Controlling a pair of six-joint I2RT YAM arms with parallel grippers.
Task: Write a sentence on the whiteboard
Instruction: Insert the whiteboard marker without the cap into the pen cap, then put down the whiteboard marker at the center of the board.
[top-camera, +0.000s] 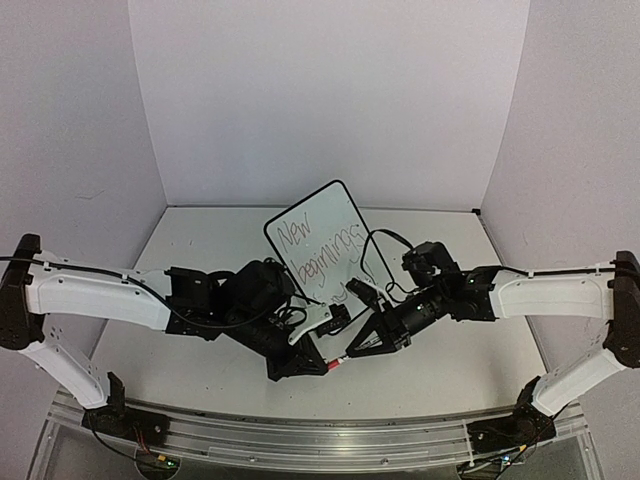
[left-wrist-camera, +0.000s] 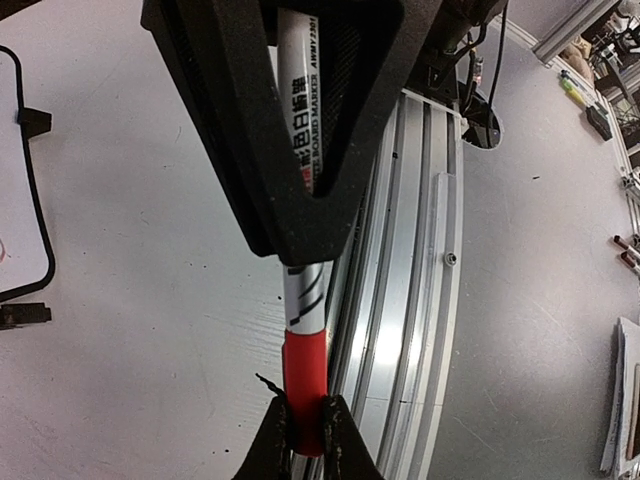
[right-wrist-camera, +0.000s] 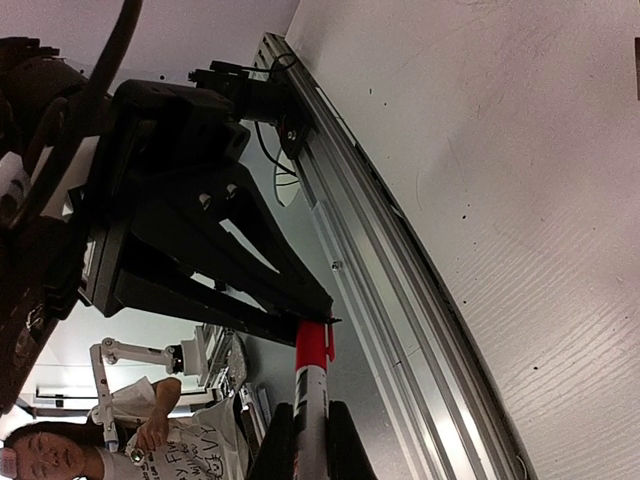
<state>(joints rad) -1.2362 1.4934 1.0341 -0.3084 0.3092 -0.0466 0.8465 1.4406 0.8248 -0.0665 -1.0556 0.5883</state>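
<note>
The whiteboard (top-camera: 330, 212) leans tilted at the table's middle, and the sentence (top-camera: 318, 250) in thin red lettering reads "New beginnings" with a third line hidden behind the arms. Just in front of it a marker (top-camera: 338, 361) with a red cap spans the two grippers. My left gripper (top-camera: 325, 366) is shut on the red cap (left-wrist-camera: 303, 370), its fingertips (left-wrist-camera: 270, 445) pinching both sides. My right gripper (top-camera: 354, 351) is shut on the marker's white body (right-wrist-camera: 309, 395). In the left wrist view the whiteboard's black frame (left-wrist-camera: 42, 235) shows at the left edge.
An aluminium rail (top-camera: 320, 440) runs along the near table edge, right under the marker (left-wrist-camera: 400, 300). White walls close in the back and both sides. A person (right-wrist-camera: 45, 455) sits beyond the table edge in the right wrist view.
</note>
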